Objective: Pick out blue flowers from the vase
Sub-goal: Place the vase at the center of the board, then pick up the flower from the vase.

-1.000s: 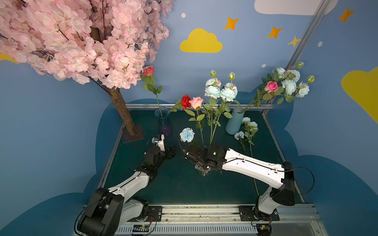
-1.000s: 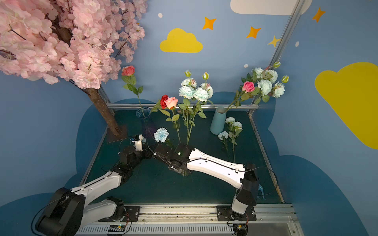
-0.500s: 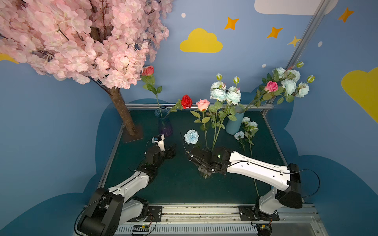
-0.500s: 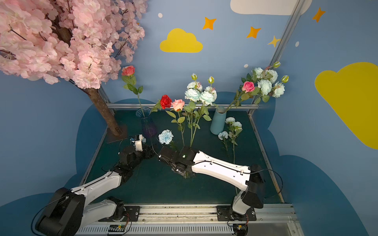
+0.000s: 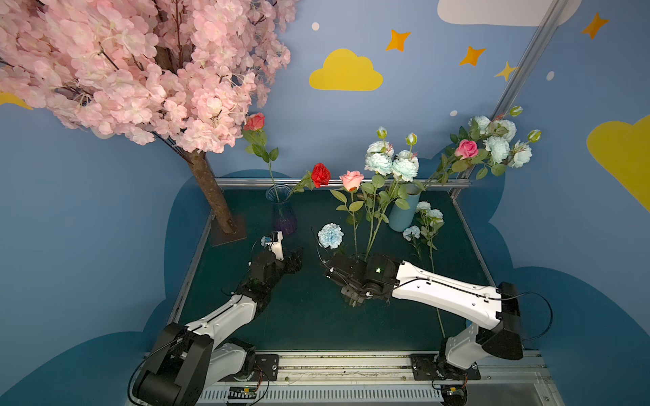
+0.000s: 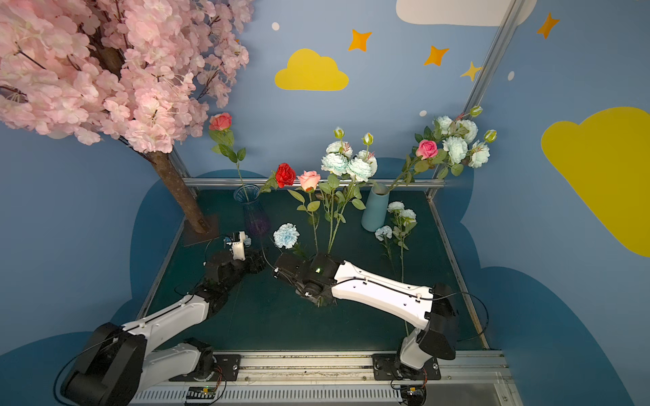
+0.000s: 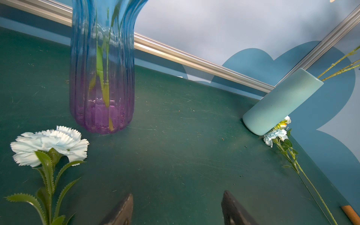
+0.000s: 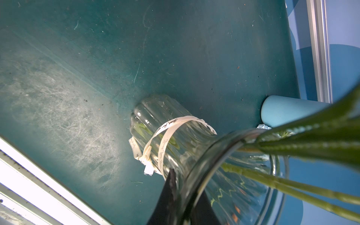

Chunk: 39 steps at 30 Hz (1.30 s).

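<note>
The right gripper (image 8: pixel 183 196) pinches the clear glass vase's (image 8: pixel 175 140) rim; the blue flowers (image 5: pixel 392 163) stand inside it. The left gripper (image 7: pixel 176 209) gapes empty. Dragging may tip the vase, spilling stems on the bench (image 5: pixel 306 316).

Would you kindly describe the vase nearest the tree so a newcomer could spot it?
Start at the pink blossom tree's trunk. Just beside its base stands a ribbed glass vase. Unlike the opaque teal vase, it is see-through, blue fading to purple at the bottom.

White arm links, black joints
</note>
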Motion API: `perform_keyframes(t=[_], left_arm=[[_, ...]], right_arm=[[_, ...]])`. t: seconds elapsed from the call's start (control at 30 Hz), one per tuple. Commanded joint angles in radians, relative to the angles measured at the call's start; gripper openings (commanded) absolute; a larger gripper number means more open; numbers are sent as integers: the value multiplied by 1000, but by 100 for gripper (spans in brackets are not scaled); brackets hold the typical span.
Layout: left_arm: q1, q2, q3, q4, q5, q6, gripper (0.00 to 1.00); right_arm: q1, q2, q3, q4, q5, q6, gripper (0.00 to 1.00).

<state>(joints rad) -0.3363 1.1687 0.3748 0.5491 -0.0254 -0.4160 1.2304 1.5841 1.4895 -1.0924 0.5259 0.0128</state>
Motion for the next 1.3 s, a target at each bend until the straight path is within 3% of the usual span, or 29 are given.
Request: perform_keyframes(t=[0.0, 0.3, 0.63, 1.0, 1.1, 1.27], left_arm=[[3, -5, 0, 17, 5, -3, 72], [2, -12, -1, 16, 13, -1, 72], [1, -32, -1, 17, 73, 16, 72], [-97, -96, 29, 12, 137, 76, 71], [-142, -124, 40, 13, 146, 99, 70], [-212, -167, 59, 15, 174, 129, 68]], right_arm=[[0, -39, -7, 45, 56, 21, 4], [3, -78, -19, 112, 19, -3, 37], [9, -234, -86, 252, -45, -20, 52], [-16, -612, -426, 603, -119, 16, 53], [-64, -667, -478, 631, -190, 38, 38], [-155, -688, -501, 631, -300, 57, 28]])
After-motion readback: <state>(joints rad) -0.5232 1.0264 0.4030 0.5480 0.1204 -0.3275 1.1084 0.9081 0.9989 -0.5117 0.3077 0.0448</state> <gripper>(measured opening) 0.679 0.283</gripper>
